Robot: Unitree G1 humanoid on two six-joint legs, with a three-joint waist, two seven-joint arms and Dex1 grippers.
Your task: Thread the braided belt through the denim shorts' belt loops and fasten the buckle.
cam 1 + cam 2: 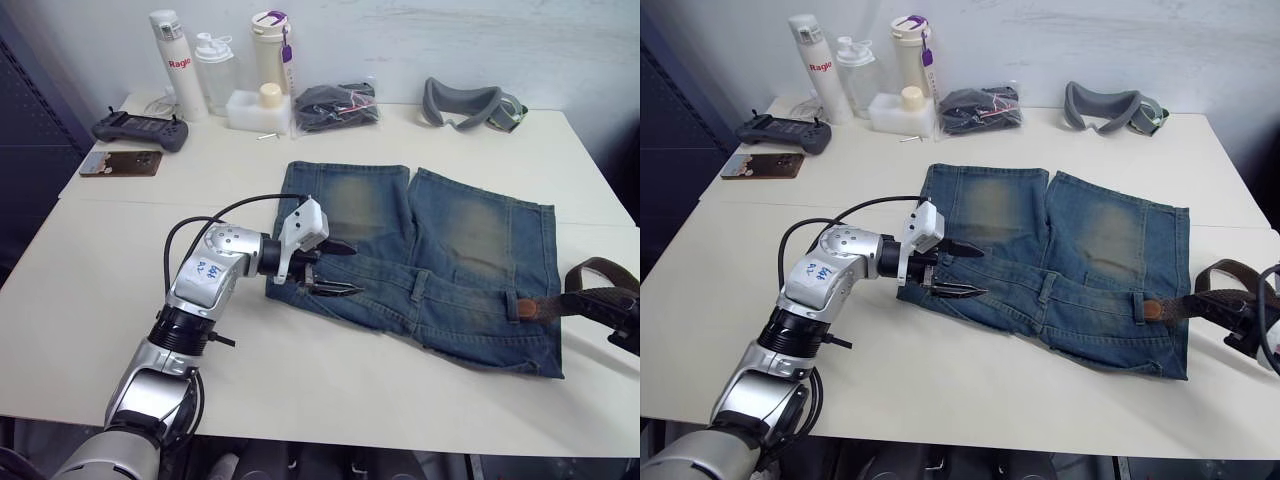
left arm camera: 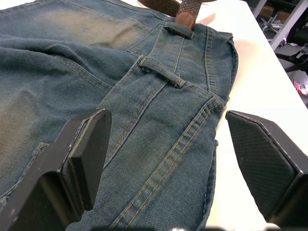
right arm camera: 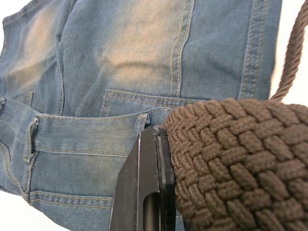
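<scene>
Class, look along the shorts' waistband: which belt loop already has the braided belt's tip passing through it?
The belt loop nearest the robot's right gripper: the braided belt runs through it. The other loops hold nothing.

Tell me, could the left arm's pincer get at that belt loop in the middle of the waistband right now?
Probably yes. The left pincer is open over the waistband of the shorts, and the middle belt loop lies bare just ahead of it, with nothing covering it.

White table (image 1: 90, 260), pale scuffed wall (image 1: 450, 40), dark surroundings
</scene>
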